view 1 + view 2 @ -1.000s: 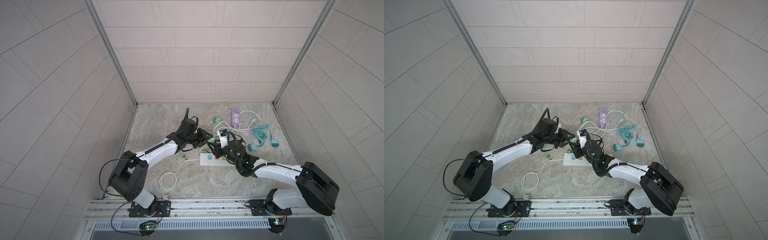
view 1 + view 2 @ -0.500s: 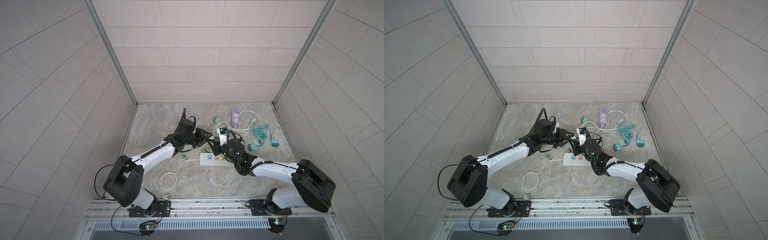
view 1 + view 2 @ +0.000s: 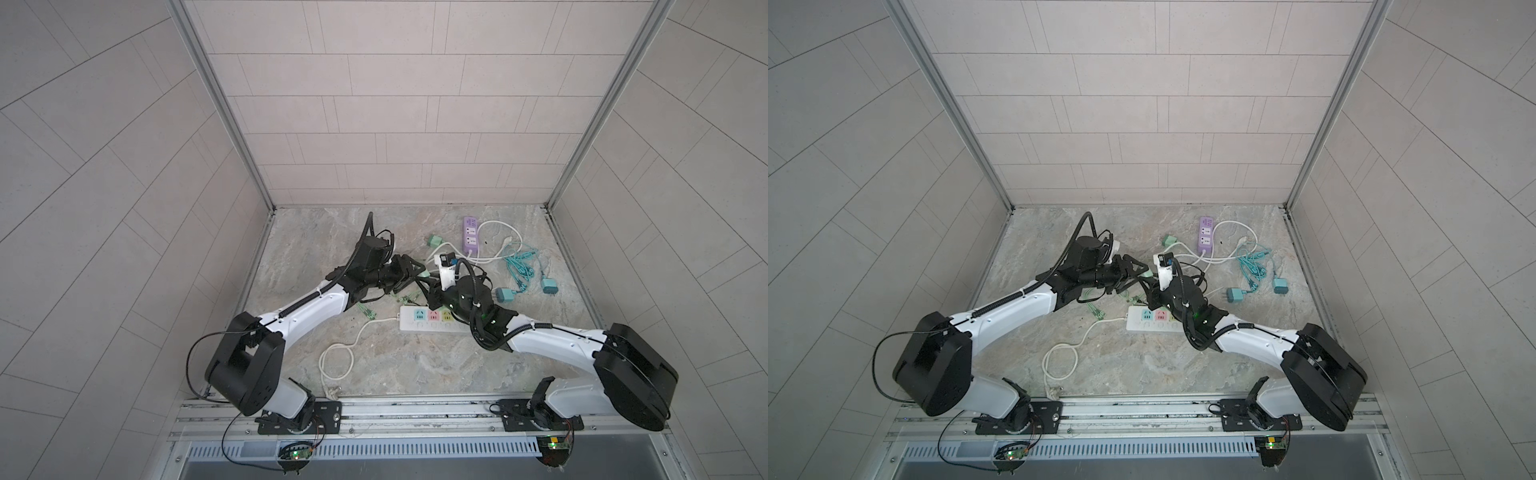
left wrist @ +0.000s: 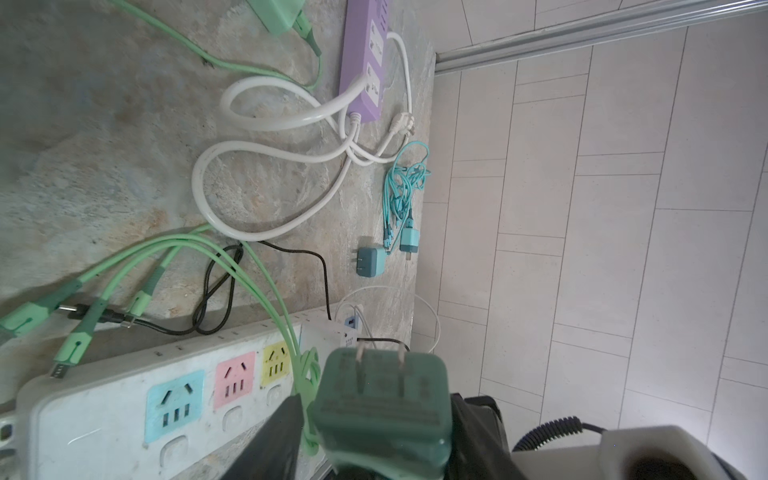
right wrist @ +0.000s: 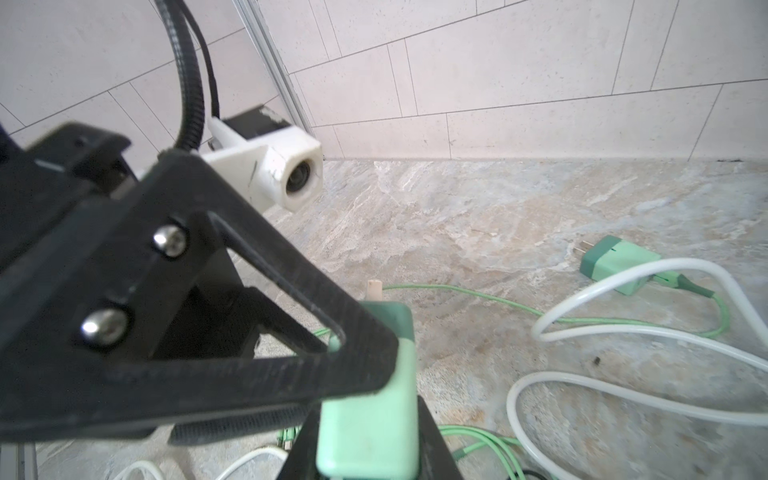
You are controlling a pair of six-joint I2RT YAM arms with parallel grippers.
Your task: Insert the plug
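The right gripper (image 5: 368, 415) was clamped tight on the pale end of the green plug (image 4: 382, 399), which hung in the air near the far edge of the white power strip (image 3: 432, 327); its prongs, as far as I could judge, did not face the sockets. The left gripper (image 3: 411, 272) straddled the same plug with its jaws partly spread and a gap showing on one side, so it seemed not to be gripping. The likeliest trouble lay in this handover: a spread finger could nudge the plug while backing off and twist it in the single grip. The green cable (image 4: 308, 411) ran through that gap and draped over the strip, so it could snag or drag. The strip lay loose, and a skewed push might slide it. In both top views the grippers overlapped beyond the strip and hid nearly all of the plug. The right wrist view showed no sockets, and the left wrist view cut off where the right gripper's pads met the plug.
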